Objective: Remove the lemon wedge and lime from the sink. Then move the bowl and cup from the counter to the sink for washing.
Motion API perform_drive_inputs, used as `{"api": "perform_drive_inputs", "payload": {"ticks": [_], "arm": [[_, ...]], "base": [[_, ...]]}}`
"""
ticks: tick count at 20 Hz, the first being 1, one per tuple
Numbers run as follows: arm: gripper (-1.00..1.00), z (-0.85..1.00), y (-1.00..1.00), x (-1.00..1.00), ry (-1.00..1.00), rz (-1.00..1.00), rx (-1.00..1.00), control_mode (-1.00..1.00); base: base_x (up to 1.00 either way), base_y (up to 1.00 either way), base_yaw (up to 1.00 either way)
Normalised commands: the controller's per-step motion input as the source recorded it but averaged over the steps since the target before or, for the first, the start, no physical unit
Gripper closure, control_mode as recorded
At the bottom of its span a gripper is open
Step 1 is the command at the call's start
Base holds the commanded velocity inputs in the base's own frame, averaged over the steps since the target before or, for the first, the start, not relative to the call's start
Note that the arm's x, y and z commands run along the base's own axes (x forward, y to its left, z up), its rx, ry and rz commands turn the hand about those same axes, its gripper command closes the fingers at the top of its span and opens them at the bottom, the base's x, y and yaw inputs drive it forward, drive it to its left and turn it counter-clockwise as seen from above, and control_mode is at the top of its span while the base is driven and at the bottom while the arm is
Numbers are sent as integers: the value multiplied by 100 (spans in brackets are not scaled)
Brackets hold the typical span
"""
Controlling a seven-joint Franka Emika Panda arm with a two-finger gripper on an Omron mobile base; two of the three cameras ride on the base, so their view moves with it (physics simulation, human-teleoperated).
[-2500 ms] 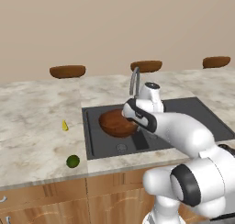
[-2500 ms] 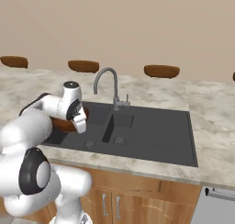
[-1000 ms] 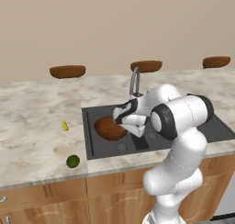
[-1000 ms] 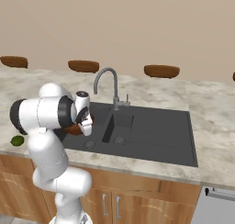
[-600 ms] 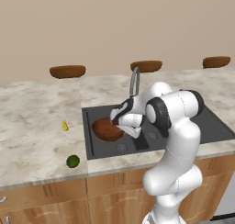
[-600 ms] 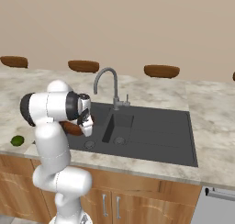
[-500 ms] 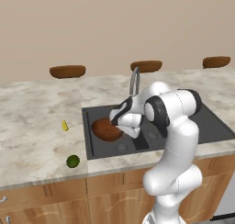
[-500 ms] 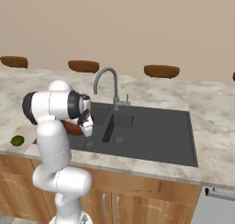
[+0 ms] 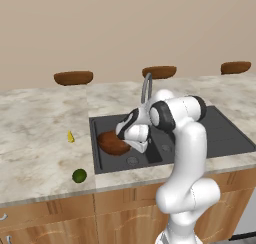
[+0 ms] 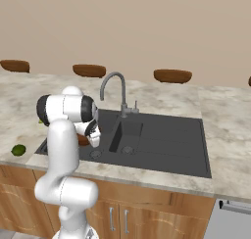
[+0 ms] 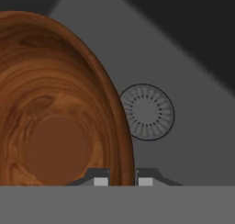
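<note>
Since hand (image 11: 123,181) is pinched on bowl (image 9: 113,142) rim, low over sink (image 9: 220,138) basin nr drain (image 11: 146,112), bowl's prob abt to be set down; lime (image 9: 79,176) & lemon wedge (image 9: 71,136) already on counter (image 9: 35,153).

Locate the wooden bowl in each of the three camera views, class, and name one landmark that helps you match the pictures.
Left base view: the bowl sits in the sink's left basin, just left of the gripper.
Right base view: a sliver of it shows behind the arm.
Hand view: it covers the left half.
Shared landmark: the round drain.
</note>
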Motion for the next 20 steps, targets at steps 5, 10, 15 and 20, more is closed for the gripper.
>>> {"api": "perform_drive_inputs", "payload": {"ticks": [5, 10, 15, 20], "arm": [[100, -33, 16, 40, 0, 0, 5, -100], [100, -19, 14, 27, 0, 1, 6, -100], [100, 0, 14, 13, 0, 0, 1, -100], [100, 2, 3, 5, 0, -1, -2, -100]], "base": [[0, 0, 0], [0, 0, 0], [0, 0, 0], [0, 0, 0]]}}
